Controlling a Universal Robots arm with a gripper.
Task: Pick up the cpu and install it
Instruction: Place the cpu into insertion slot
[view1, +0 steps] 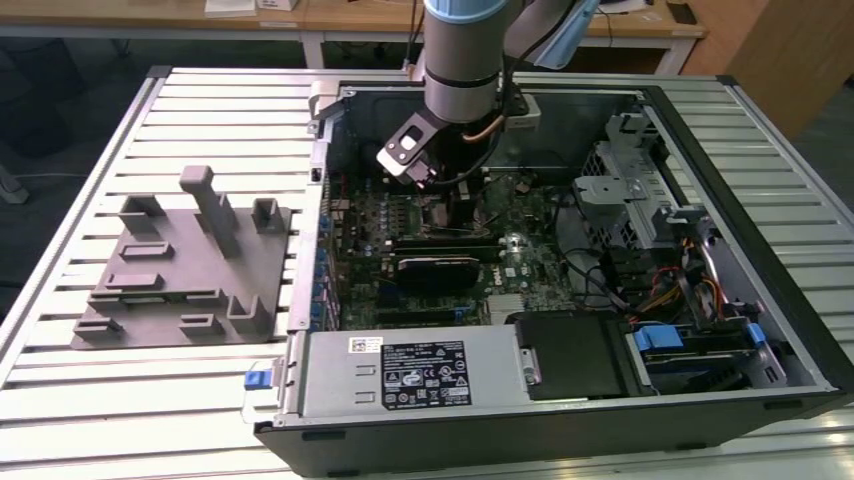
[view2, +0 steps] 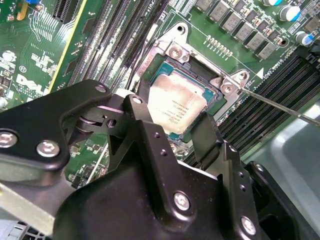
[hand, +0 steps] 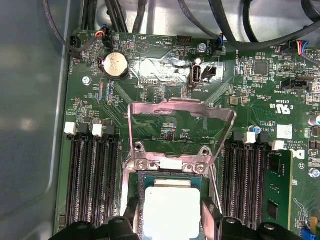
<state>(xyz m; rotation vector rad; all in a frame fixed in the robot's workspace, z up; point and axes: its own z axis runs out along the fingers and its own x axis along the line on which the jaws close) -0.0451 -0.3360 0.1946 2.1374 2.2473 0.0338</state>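
While end effector (hand: 171, 219) overhangs cpu (view2: 176, 105), frame (hand: 182, 107) seems open.

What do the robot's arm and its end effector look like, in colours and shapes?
The arm is a silver-grey cylinder with a light blue cap above. A white and black box sits at its wrist, beside a tan cable. The end effector is matte black, built of angular linked plates with silver screws.
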